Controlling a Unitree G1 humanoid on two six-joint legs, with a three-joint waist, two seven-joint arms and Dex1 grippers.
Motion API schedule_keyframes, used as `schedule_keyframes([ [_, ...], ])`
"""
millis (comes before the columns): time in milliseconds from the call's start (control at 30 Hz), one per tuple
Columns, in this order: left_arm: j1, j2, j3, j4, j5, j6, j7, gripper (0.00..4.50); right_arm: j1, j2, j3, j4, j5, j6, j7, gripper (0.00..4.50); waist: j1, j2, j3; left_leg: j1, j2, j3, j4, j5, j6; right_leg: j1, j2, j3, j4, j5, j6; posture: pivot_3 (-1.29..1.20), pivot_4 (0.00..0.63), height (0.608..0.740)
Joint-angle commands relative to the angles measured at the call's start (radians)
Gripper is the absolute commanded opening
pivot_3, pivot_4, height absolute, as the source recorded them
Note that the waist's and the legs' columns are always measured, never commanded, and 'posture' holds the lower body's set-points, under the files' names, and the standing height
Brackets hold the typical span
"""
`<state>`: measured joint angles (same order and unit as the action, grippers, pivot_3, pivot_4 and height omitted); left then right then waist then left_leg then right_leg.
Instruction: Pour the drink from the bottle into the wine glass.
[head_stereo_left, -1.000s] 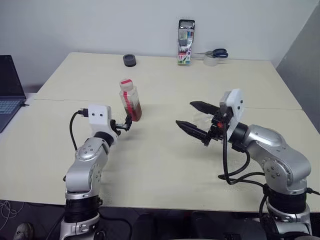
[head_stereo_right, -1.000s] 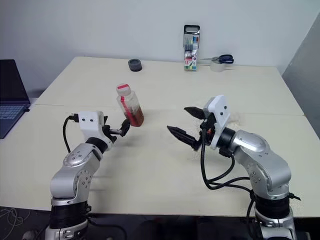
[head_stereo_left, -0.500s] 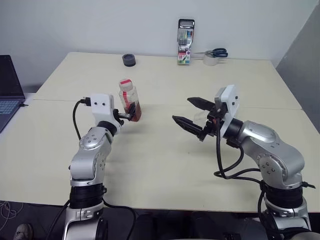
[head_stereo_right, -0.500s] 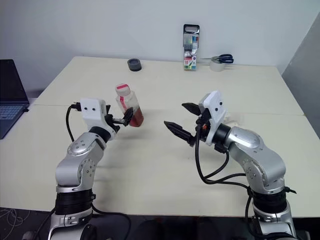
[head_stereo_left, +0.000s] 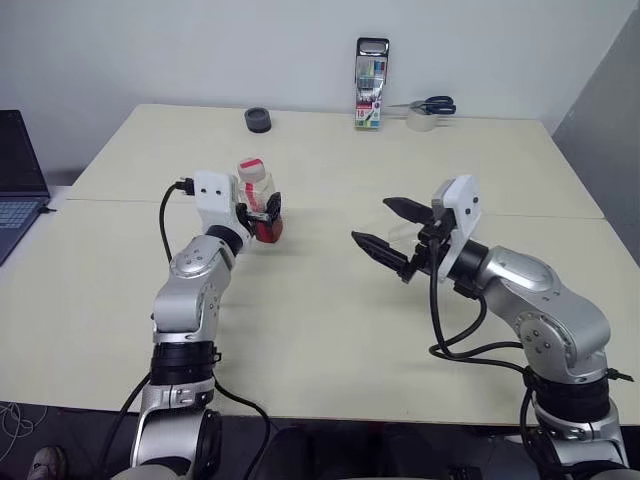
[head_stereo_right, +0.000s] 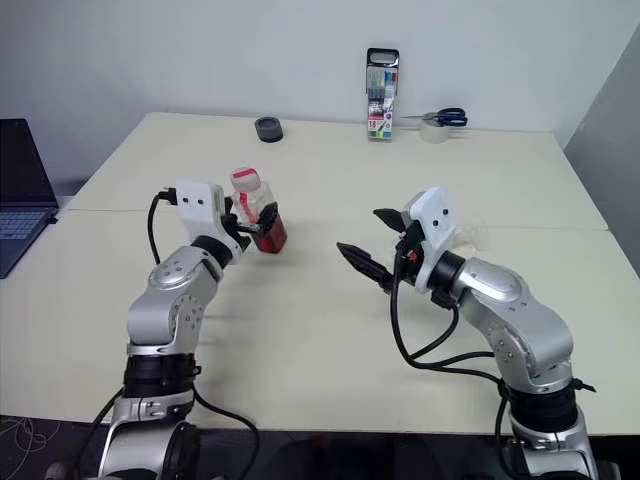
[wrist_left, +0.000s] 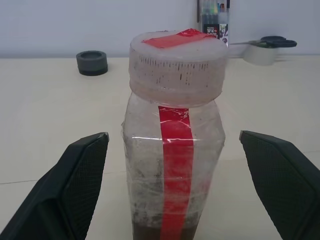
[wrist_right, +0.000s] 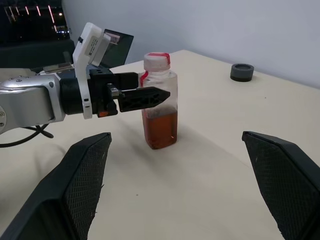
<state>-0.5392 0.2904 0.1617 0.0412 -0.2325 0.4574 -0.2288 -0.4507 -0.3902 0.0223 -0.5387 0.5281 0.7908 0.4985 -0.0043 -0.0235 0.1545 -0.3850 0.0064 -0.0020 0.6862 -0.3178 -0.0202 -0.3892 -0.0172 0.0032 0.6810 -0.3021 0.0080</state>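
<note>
**Bottle between your left jaws, not yet gripped**

While your left gripper (head_stereo_left: 268, 207) points level at the bottle (head_stereo_left: 258, 200), its jaws stand wide apart with the bottle set between them. In the left wrist view, the two black fingers (wrist_left: 75, 185) flank the bottle (wrist_left: 174, 150) with a clear gap on each side, so nothing is clamped. The bottle stands upright on the surface (head_stereo_left: 330, 300), cap on, a red strip running down the side that faces the jaws. The drink (wrist_right: 160, 129) fills only the lower part, reddish-brown, below the level of the fingers.

Your right gripper (head_stereo_left: 392, 231) hangs above the surface well off to the bottle's right, jaws spread wide and empty, aimed toward the bottle. Its wrist view looks between both fingers straight at the bottle (wrist_right: 159, 102), with one left finger (wrist_right: 142, 97) lying across the bottle's front.

The wine glass (head_stereo_right: 470, 234) sits just behind the right gripper, mostly hidden by the white wrist housing; only a faint clear outline shows, and you cannot tell its exact stance.

Far beyond both jaws, along the back edge, sit a dark round object (head_stereo_left: 259, 120), a marker case (head_stereo_left: 372, 84), scissors (head_stereo_left: 432, 104) and a roll of clear tape (head_stereo_left: 421, 120). A laptop (head_stereo_left: 18, 180) lies off to the left.
</note>
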Motion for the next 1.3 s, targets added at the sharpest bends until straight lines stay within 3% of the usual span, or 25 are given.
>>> schedule_keyframes([
  [33, -0.036, 0.013, -0.002, 0.022, 0.013, -0.049, -0.013, 4.47, -0.002, -0.009, -0.015, -0.034, 0.003, -0.024, -0.007, 4.5, 0.0, 0.0, 0.0, 0.0, 0.0, 0.0, 0.0, 0.0, 0.0, 0.0, 0.0, 0.0, 0.0, 0.0, 0.0, 0.0, 0.15, 0.74],
  [567, -0.078, 0.014, 0.005, 0.111, 0.019, -0.13, -0.029, 4.47, -0.006, -0.009, -0.032, -0.044, 0.024, -0.004, -0.039, 4.5, 0.0, 0.0, 0.0, 0.0, 0.0, 0.0, 0.0, 0.0, 0.0, 0.0, 0.0, 0.0, 0.0, 0.0, 0.0, 0.0, 0.15, 0.74],
  [700, -0.079, 0.02, 0.01, 0.121, 0.024, -0.147, -0.025, 3.63, -0.002, -0.01, -0.033, -0.047, 0.026, -0.006, -0.043, 4.5, 0.0, 0.0, 0.0, 0.0, 0.0, 0.0, 0.0, 0.0, 0.0, 0.0, 0.0, 0.0, 0.0, 0.0, 0.0, 0.0, 0.15, 0.74],
  [867, -0.081, 0.026, 0.022, 0.133, 0.017, -0.149, -0.019, 2.16, -0.005, -0.012, -0.03, -0.043, 0.024, -0.008, -0.047, 4.5, 0.0, 0.0, 0.0, 0.0, 0.0, 0.0, 0.0, 0.0, 0.0, 0.0, 0.0, 0.0, 0.0, 0.0, 0.0, 0.0, 0.15, 0.74],
  [1300, -0.054, 0.037, 0.007, 0.115, 0.033, -0.136, 0.0, 2.06, -0.005, -0.024, -0.021, -0.015, -0.013, -0.03, -0.064, 4.5, -0.001, 0.0, 0.0, 0.0, 0.0, 0.0, 0.0, 0.0, 0.0, 0.0, 0.0, 0.0, 0.0, 0.0, 0.0, 0.0, 0.15, 0.74],
])
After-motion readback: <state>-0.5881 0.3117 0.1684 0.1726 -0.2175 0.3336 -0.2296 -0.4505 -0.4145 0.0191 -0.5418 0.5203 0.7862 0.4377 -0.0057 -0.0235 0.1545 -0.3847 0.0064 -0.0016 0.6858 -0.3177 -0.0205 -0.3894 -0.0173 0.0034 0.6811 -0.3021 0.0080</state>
